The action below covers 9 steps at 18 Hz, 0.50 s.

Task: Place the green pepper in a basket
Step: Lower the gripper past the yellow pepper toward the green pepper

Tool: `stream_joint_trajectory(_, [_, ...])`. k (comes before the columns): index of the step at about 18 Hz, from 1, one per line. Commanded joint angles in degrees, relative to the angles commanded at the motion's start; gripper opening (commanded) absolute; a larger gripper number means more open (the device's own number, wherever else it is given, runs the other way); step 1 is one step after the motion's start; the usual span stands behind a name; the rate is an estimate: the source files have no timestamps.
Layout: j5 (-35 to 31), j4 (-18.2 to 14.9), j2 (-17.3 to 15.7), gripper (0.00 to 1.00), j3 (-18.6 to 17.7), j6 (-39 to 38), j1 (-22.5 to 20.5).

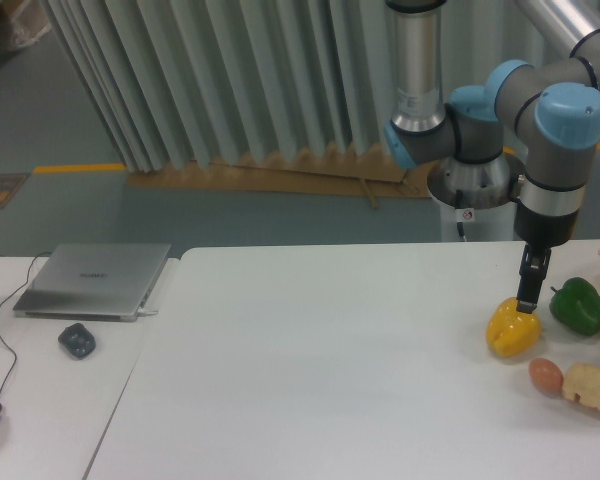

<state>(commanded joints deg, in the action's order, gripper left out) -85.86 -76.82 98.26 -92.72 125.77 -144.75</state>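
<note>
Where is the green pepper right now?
The green pepper sits on the white table near its right edge, just right of the yellow pepper.

gripper (527, 300) higher than green pepper (579, 306)

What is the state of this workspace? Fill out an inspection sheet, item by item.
Surface: white table, with a second, lower white top at its left.
Job's things: green pepper lies free near the right edge; no basket seen.
Clutter: yellow pepper, egg, pale bread-like piece, closed laptop, dark mouse.
Grippers: gripper points down, tips well above the table; open or shut cannot be told.
Cables: thin dark cable at the far left.
Surroundings: grey pleated curtain, cardboard strip on the floor.
</note>
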Motion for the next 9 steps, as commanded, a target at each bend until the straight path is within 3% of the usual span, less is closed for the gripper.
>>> stream_joint_trajectory(3, [-0.3, -0.5, -0.6, 1.0, -0.8, 0.3, -0.5])
stream_joint_trajectory(4, [-1.2, -2.2, -0.6, 1.0, -0.9, 0.4, -0.4])
stream_joint_trajectory(9, [-10.5, -3.1, -0.3, 1.0, -0.2, 4.4, 0.4])
